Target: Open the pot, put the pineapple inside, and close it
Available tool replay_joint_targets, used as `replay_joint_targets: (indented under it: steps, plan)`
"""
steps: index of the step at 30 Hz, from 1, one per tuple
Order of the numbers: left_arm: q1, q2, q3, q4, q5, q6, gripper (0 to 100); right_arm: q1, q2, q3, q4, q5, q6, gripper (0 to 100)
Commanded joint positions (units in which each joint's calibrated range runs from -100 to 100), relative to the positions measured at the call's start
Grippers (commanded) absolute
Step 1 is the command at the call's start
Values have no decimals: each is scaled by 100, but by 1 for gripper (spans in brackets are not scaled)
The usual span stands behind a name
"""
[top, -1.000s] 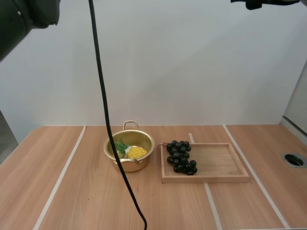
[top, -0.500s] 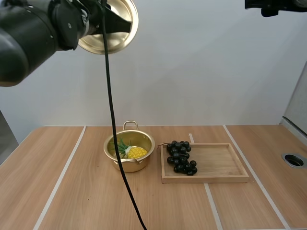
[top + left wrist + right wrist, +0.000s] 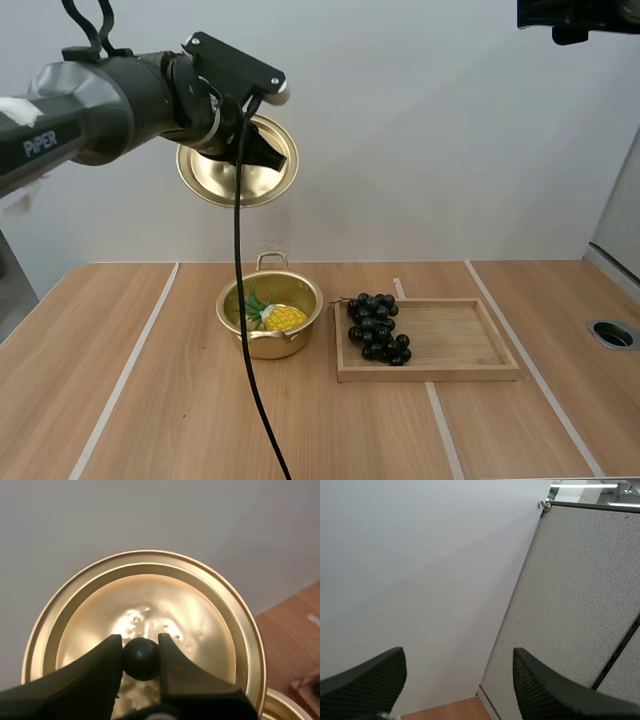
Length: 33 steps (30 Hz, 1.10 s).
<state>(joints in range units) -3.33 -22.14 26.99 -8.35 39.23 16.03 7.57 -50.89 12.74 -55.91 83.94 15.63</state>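
Observation:
A gold pot [image 3: 270, 315] stands open on the table with a yellow pineapple [image 3: 277, 317] lying inside it. My left gripper [image 3: 262, 152] hangs high above the pot, shut on the black knob [image 3: 141, 658] of the gold lid [image 3: 238, 168]. The lid [image 3: 145, 625] is tilted, its top face turned toward the wrist camera, and the fingers [image 3: 102, 665] pinch the knob from both sides. A bit of the pot's rim [image 3: 285, 706] shows below the lid. My right gripper [image 3: 457, 690] is raised high and stands open with nothing between its fingers.
A wooden tray [image 3: 440, 345] lies right of the pot, with a bunch of dark grapes [image 3: 377, 325] at its left end. A round metal hole [image 3: 613, 333] sits in the table at the far right.
The left arm has come down and to the right with the lid, from out of frame at the top left to above the pot. The pot and tray have not moved.

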Motion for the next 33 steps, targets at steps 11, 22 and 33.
replay_joint_targets:
  steps: [11,22,33]
  plan:
    - [-19,903,4,-1403,2663,2014,0,-18,-69,-51,-88,255,-265,100]
    - [-19,1535,4,-1362,3411,2168,0,-18,-69,-51,-88,321,-295,100]
    - [-19,1890,4,-1415,3114,2168,0,-18,-69,-51,-100,319,-295,100]
